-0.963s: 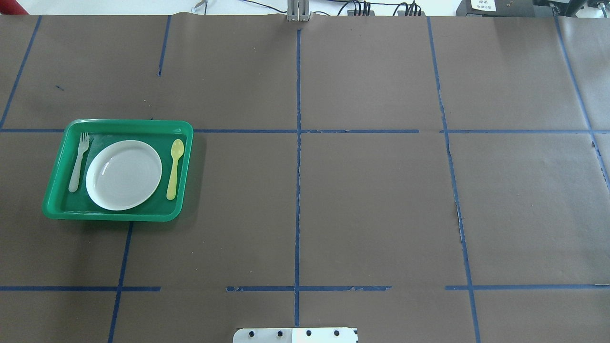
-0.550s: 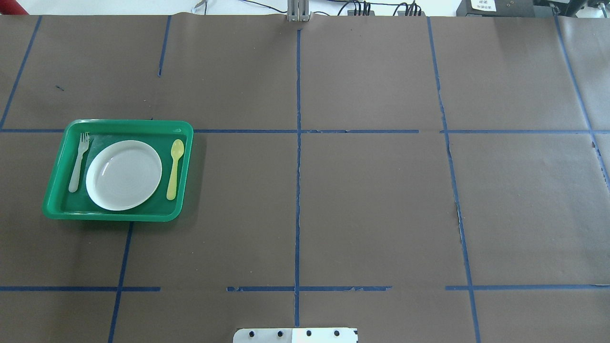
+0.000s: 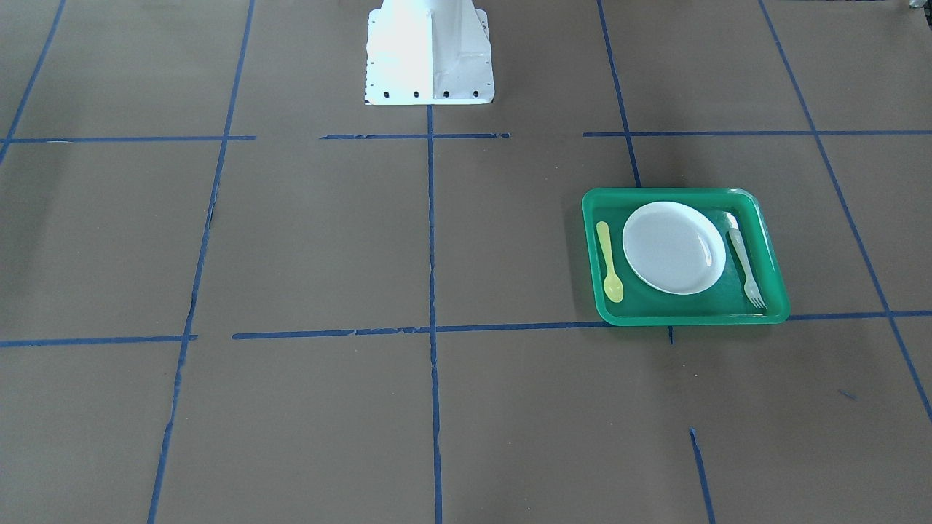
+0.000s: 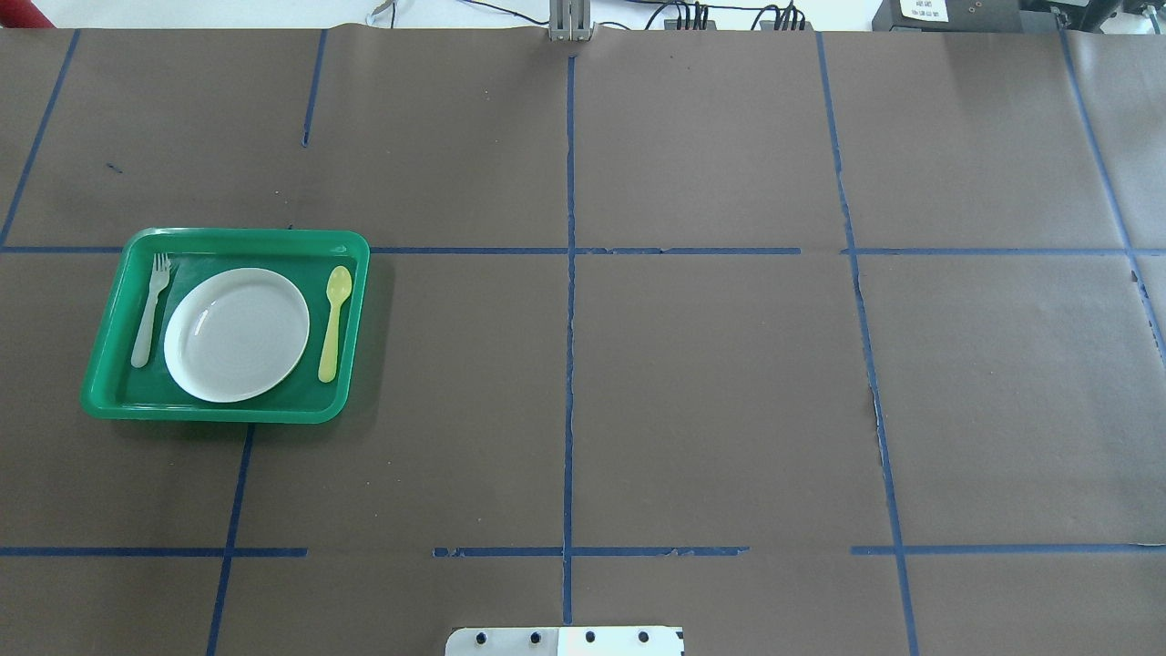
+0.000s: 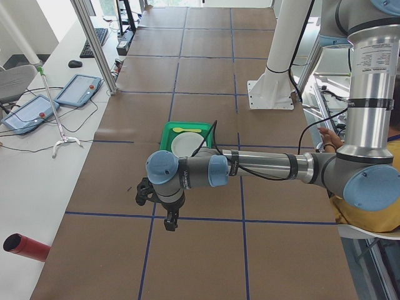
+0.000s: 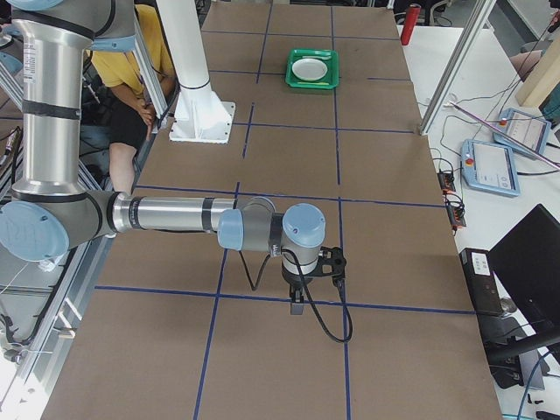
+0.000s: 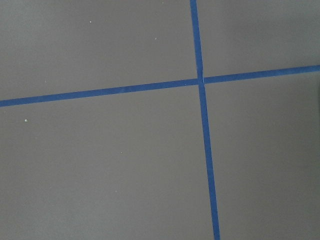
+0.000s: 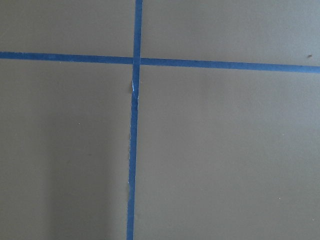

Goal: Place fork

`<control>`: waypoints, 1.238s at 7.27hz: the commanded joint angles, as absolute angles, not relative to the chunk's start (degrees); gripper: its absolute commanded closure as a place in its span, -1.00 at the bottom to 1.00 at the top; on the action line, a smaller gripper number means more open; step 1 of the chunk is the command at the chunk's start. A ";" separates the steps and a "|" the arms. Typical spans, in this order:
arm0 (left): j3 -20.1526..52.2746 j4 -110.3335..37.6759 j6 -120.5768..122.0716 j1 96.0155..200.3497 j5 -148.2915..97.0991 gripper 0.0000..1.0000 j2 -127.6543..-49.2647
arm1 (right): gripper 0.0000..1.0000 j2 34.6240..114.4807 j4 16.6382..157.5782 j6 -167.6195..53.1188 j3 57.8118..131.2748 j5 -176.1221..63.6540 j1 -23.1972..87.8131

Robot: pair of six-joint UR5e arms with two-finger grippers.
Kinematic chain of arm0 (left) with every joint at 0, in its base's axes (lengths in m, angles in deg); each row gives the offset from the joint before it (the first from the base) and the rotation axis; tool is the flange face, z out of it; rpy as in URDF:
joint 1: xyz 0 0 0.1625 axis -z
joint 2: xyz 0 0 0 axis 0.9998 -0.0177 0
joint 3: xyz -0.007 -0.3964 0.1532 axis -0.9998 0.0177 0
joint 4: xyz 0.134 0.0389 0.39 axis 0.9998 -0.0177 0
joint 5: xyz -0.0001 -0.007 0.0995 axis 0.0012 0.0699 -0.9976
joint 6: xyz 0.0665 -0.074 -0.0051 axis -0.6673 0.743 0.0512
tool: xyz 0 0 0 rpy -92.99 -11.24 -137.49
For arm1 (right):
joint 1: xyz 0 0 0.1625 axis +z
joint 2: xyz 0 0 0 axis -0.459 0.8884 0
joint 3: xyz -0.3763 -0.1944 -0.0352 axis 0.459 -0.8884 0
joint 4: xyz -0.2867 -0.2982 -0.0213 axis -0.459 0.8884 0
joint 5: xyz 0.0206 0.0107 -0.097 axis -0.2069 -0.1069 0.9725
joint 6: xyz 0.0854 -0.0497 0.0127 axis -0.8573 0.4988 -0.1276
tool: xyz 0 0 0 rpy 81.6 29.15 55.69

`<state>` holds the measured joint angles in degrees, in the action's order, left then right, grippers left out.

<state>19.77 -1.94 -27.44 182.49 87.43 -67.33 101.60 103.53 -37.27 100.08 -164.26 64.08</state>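
One tray (image 4: 228,235) holds one fork (image 4: 149,310), one plate (image 4: 237,334), one spoon (image 4: 333,323); left claw (image 5: 169,223), right claw (image 6: 297,306): opening cannot tell.

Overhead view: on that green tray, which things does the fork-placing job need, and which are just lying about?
Job: the slim, pale translucent plastic fork, lying along the green plastic tray's left edge in the overhead view.

Lying about: the round white plate mid-tray; the yellow plastic spoon to its right.

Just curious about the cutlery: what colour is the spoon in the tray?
Yellow. The spoon shows best in the overhead view, lying in the green tray.
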 commanded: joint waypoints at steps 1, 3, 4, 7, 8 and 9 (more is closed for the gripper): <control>21.59 -2.31 -27.69 182.59 88.04 -1.00 -64.66 | -1.00 101.60 103.53 -37.23 100.07 -164.26 64.08; 20.98 -3.11 -27.52 182.59 88.05 -1.00 -65.79 | -1.00 101.60 103.53 -37.23 100.07 -164.26 64.08; 20.98 -2.50 -27.52 182.50 87.79 -1.00 -66.75 | -1.00 101.60 103.53 -37.23 100.07 -164.26 64.08; 21.59 -2.49 -27.61 182.50 87.43 -1.00 -66.58 | -1.00 101.60 103.53 -37.23 100.07 -164.26 64.08; 21.77 -2.49 -27.69 182.59 87.52 -1.00 -66.06 | -1.00 101.60 103.53 -37.23 100.07 -164.26 64.08; 20.64 -2.75 -27.69 182.50 87.43 -1.00 -66.23 | -1.00 101.60 103.53 -37.23 100.07 -164.26 64.08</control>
<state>21.37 -2.55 -27.66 182.52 87.49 -66.27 101.60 103.53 -37.23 100.07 -164.26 64.08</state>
